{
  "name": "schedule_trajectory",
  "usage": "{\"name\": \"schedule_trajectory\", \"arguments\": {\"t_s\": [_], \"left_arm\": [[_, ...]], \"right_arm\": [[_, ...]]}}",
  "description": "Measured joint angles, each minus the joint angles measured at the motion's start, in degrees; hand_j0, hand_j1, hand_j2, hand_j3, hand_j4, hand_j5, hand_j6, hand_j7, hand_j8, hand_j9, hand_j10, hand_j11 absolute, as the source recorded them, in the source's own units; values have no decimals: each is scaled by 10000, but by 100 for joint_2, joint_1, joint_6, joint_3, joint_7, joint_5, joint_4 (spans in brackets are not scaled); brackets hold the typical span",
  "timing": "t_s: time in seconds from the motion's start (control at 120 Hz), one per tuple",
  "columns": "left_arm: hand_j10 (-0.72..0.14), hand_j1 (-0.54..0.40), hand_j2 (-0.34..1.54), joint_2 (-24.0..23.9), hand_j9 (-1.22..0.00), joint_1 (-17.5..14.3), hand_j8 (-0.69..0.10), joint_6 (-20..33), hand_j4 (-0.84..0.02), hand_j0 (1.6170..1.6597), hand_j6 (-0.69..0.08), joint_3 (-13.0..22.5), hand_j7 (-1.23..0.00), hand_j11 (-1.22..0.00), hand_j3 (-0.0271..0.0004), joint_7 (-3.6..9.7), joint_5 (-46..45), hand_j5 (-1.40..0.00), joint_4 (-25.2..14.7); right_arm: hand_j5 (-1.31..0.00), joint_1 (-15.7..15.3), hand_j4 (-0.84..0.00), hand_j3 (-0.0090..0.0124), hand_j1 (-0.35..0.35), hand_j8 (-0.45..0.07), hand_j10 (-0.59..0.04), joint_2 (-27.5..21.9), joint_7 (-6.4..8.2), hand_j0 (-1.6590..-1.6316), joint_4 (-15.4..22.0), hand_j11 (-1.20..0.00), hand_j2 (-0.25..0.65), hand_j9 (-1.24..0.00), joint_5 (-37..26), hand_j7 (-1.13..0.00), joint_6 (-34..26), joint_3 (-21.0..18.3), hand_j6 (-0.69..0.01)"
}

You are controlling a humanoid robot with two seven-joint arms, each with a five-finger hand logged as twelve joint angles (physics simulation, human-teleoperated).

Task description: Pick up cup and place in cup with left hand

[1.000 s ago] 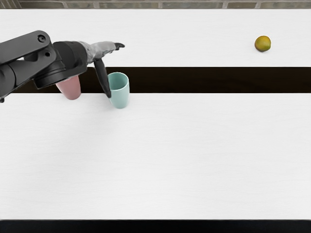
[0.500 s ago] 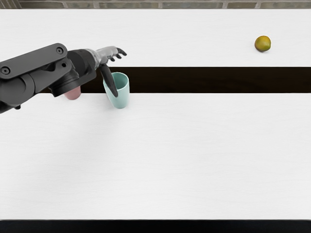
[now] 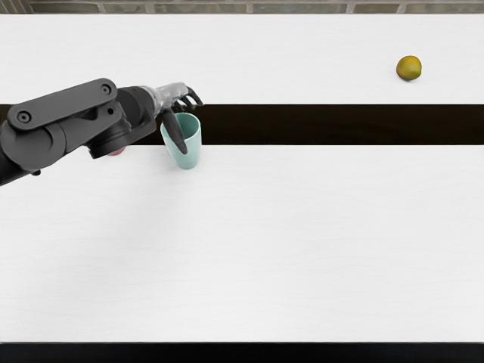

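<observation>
The left hand (image 3: 172,96) is spread at the teal cup (image 3: 193,147), nothing gripped; best to lower it squarely, thumb and fingers astride, then squeeze evenly without tipping.

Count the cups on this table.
2. The teal cup stands partly behind the left hand; the pink cup, mostly hidden, peeks out below the left arm. That arm may hide others.

– How does the teal cup (image 3: 190,151) look?
– Smooth, pale blue-green, standing upright on the table (image 3: 265,242), open rim up, partly covered on its left side
– And the pink cup (image 3: 116,152)?
– Just a low sliver shows, near the teal one, to its left; the rest is hidden, so I can't tell its pose
</observation>
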Motion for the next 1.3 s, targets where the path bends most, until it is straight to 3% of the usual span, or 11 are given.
{"name": "schedule_trajectory", "arguments": {"t_s": [0.375, 0.433, 0.508, 0.692, 0.8, 1.067, 1.3], "left_arm": [[-3678, -925, 792, 9, -4764, -9, -3687, -26, -3682, 16581, -3689, 104, -4764, -4764, 0, 0, -10, -4765, 1], [-3820, -1221, 1180, 8, -4996, -3, -3483, -40, -3852, 16578, -3859, 113, -4950, -4996, 0, 0, -6, -4951, 1], [-4088, -1553, 1498, 8, -5337, 8, -3017, -49, -4220, 16572, -3585, 116, -5263, -5333, 0, 0, 3, -5130, 0], [-3343, -2217, 2452, 8, -6189, 10, -2287, -59, -5003, 16558, -2790, 119, -6159, -6221, 0, 1, -28, -5748, -1], [-3100, -2570, 2984, 15, -6571, -2, -1957, -69, -4619, 16564, -2420, 126, -6612, -6624, 0, -2, -61, -6165, 0], [-3459, -1238, 1477, 242, -7256, -272, -2081, -78, -4858, 16537, -2611, 132, -7335, -7131, 0, -1, -114, -7125, 0], [-3833, -753, 953, 558, -7482, -566, -2437, -79, -5238, 16533, -2976, 125, -7374, -7234, 0, -1, -119, -7242, 4]], "right_arm": [[1, 0, 0, 0, -3489, 3, 2, 0, 0, -16581, 0, 0, -3, 0, 0, 0, 0, 0, 5], [0, 0, 0, 0, -3489, 3, 2, 0, 0, -16581, 0, 0, -2, 0, 0, 0, 0, -1, 5], [0, 0, 0, 0, -3489, 3, 1, 0, 0, -16581, 0, 0, -2, 0, 0, 0, 0, -1, 5], [0, 0, 0, 0, -3489, 2, 1, 0, 0, -16581, 0, 0, -3, 0, 0, 0, 0, 0, 4], [0, 0, 0, 0, -3489, 3, 2, 0, 0, -16581, 0, 0, -3, 0, 0, 0, 0, 0, 4], [0, 0, -1, 0, -3489, 3, 2, 0, 0, -16581, 0, 0, -3, 0, 0, 0, 0, -2, 4], [1, 0, 0, 0, -3489, 4, 2, 0, 0, -16581, 0, 0, -3, 0, 0, 0, 0, 0, 5]]}}
